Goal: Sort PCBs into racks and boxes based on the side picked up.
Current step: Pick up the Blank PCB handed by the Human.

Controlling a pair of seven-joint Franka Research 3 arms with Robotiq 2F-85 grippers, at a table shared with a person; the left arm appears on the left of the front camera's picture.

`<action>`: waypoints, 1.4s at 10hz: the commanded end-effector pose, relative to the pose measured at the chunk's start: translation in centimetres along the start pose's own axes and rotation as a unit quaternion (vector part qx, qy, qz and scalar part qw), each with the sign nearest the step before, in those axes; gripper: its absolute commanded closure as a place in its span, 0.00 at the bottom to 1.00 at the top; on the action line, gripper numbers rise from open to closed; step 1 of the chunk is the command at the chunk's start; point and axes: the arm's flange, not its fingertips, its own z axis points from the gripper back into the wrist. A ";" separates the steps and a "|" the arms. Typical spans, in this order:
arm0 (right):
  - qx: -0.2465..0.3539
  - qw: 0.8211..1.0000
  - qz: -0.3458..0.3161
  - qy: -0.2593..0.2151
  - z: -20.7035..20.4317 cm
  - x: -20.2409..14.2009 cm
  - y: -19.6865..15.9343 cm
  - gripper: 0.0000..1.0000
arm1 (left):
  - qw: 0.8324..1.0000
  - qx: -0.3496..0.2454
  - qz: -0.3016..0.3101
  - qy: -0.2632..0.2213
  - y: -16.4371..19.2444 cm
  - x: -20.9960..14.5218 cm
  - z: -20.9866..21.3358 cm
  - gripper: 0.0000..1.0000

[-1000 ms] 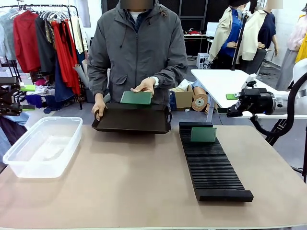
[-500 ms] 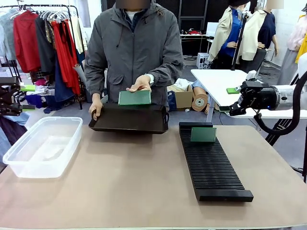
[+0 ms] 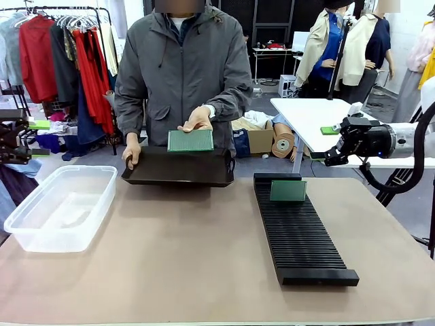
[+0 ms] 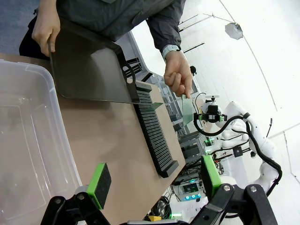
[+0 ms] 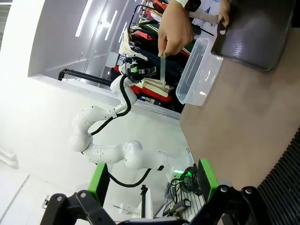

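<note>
Both grippers are spread and empty. The right gripper [image 3: 329, 145] hangs off the table's right side, aimed toward the person, and the left gripper [image 4: 154, 180] is near the box [image 3: 54, 243]. This looks like the handover step: a hand [image 3: 198, 120] holds a PCB [image 3: 190, 140] upright by its top edge above the tray [image 3: 177, 178]. The paler face seems to be turned toward the robot. Next, I judge, a gripper must reach across and pinch a free edge, clear of the person's fingers. The box is bare. The rack [image 3: 302, 238] holds a second PCB [image 3: 288, 191] upright in a far slot.
</note>
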 end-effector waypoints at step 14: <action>-0.003 1.000 0.002 -0.008 -1.3 1.0 -0.2 0.00 | 1.000 0.001 0.001 0.004 -0.2 0.1 0.1 0.00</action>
